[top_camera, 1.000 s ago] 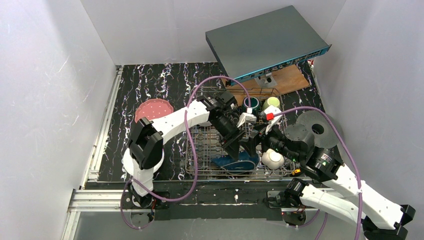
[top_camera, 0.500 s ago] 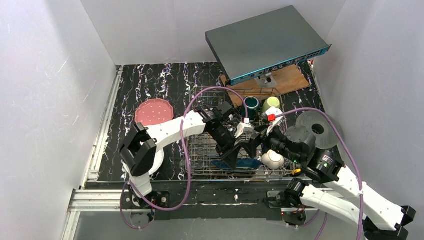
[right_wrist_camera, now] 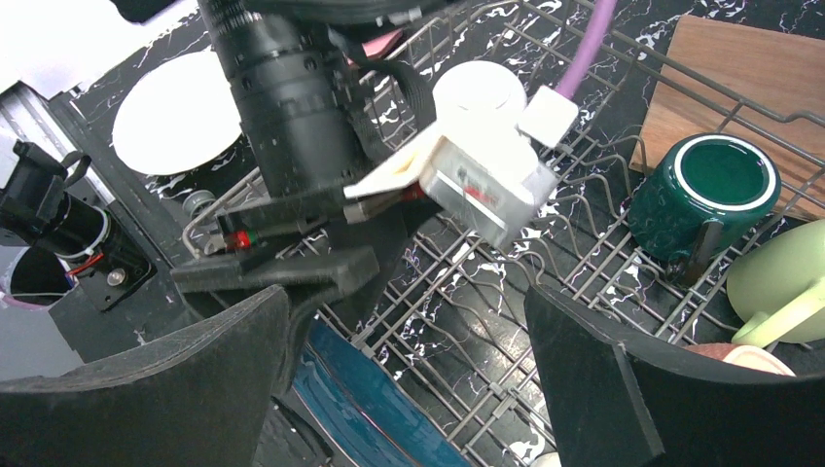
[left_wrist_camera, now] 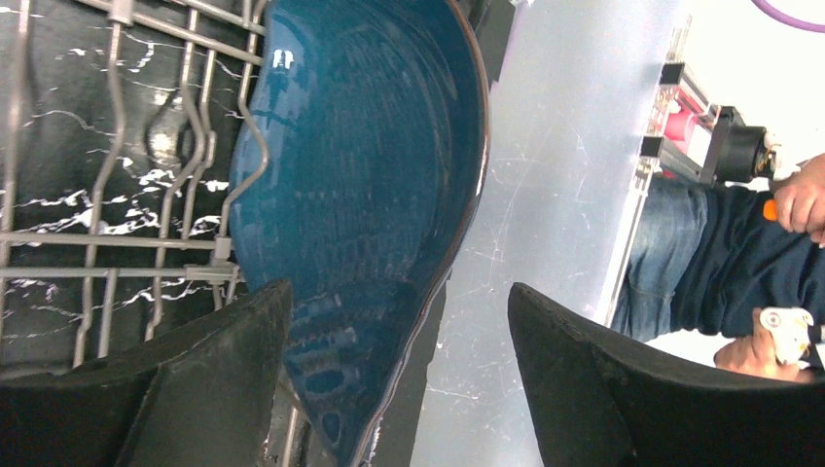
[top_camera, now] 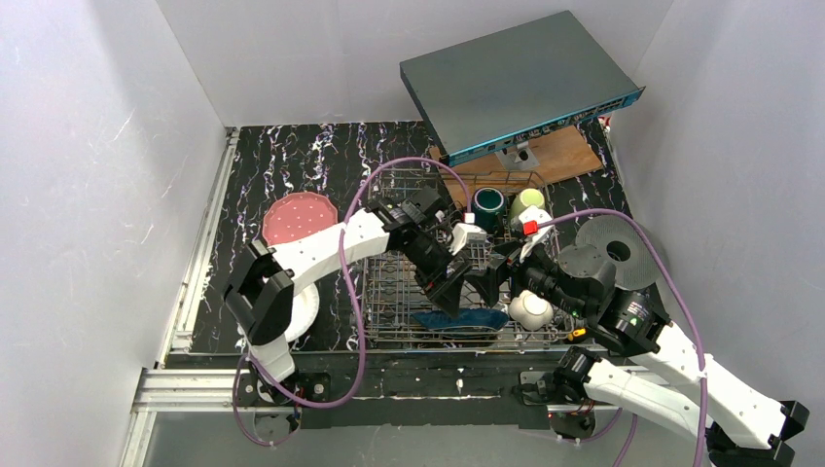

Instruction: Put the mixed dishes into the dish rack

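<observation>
since a second ago the left gripper [left_wrist_camera: 399, 292] has spread its fingers, and the dark blue glazed plate [top_camera: 462, 318], then tipped up steeply, now lies lower along the near edge of the large grey wire dish rack [top_camera: 389, 263]. in the left wrist view the plate leans against the rack's tines. its lower rim runs down between the two black fingers, which stand well apart and do not pinch it. whether the left finger brushes the rim i cannot tell.

the right gripper [right_wrist_camera: 407, 297] hovers over the middle of the rack, just right of the left one. its fingers are wide apart with nothing between them.

a dark teal mug [top_camera: 488, 202] and a light green mug [top_camera: 528, 201] sit side by side in the rack's far right corner, and a white bowl [top_camera: 532, 309] sits at its near right. a pink dotted scalloped plate [top_camera: 299, 217] lies on the black marbled table [top_camera: 292, 161], left of the rack.
</observation>
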### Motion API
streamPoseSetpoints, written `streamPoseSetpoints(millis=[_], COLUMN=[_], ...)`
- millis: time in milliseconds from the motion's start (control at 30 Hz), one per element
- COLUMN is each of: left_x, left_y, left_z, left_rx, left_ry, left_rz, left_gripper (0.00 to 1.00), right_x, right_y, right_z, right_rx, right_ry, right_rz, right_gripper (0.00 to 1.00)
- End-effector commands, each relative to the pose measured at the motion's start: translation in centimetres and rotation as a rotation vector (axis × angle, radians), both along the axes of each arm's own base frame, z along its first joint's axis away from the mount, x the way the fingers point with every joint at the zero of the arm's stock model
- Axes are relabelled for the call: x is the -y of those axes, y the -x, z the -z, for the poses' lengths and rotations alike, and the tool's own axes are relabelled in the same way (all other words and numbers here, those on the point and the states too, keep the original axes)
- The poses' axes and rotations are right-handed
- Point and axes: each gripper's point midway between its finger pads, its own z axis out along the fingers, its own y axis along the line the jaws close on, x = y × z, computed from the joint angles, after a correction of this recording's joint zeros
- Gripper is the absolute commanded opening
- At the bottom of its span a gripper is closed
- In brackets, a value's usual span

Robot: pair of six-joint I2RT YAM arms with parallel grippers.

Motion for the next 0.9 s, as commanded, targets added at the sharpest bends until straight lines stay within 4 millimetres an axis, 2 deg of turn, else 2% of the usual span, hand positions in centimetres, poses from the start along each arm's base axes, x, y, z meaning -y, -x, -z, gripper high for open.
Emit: streamPoseSetpoints(millis=[0,133,233,333,400,467,600,667,733,867], left_x=[-1.0,-2.7,-4.9,-8.6,-12.1,-16.3,-24.3,-27.1,-28.8,-30.1], left_y=[-1.6,-2.9,-4.5,-6.3,-7.6,-8.2,-6.9,-5.6,-4.3,-2.5], left_z=[-4.5,-6.6,-7.8,-8.6,-8.7,-8.6,-7.4,-6.8,-5.8,-2.6], left_rx=[0.096,0.152,0.219,0.275,0.326,0.383,0.466,0.465,0.441,0.347], left_ry=[0.082,0.1,0.066,0.002,-0.071,-0.17,-0.362,-0.418,-0.45,-0.572], left_rz=[-0.066,-0.143,-0.278,-0.504,-0.712,-0.935,-1.302,-1.442,-1.532,-1.628], left_gripper=[0.82,0.83,0.84,0.83,0.83,0.85,0.94,0.97,0.97,0.96], right_x=[-0.1,-0.3,-0.2,-0.1,-0.2,-0.4,-1.1,-1.5,-1.9,-2.5], right_y=[-0.4,-0.4,-0.4,-0.4,-0.5,-0.5,-0.6,-0.7,-0.7,-1.0], right_z=[-1.6,-1.5,-1.5,-1.4,-1.2,-1.0,-0.7,-0.7,-0.7,-0.5], right_rx=[0.036,0.031,0.032,0.037,0.035,0.033,0.026,0.024,0.022,-0.007], right_ry=[-0.051,-0.051,-0.05,-0.059,-0.064,-0.068,-0.065,-0.068,-0.071,-0.077], right_rz=[0.015,0.011,0.013,0.018,0.018,0.013,-0.003,-0.012,-0.024,-0.022], right_gripper=[0.98,0.98,0.98,0.98,0.98,0.98,0.98,0.98,0.98,0.98])
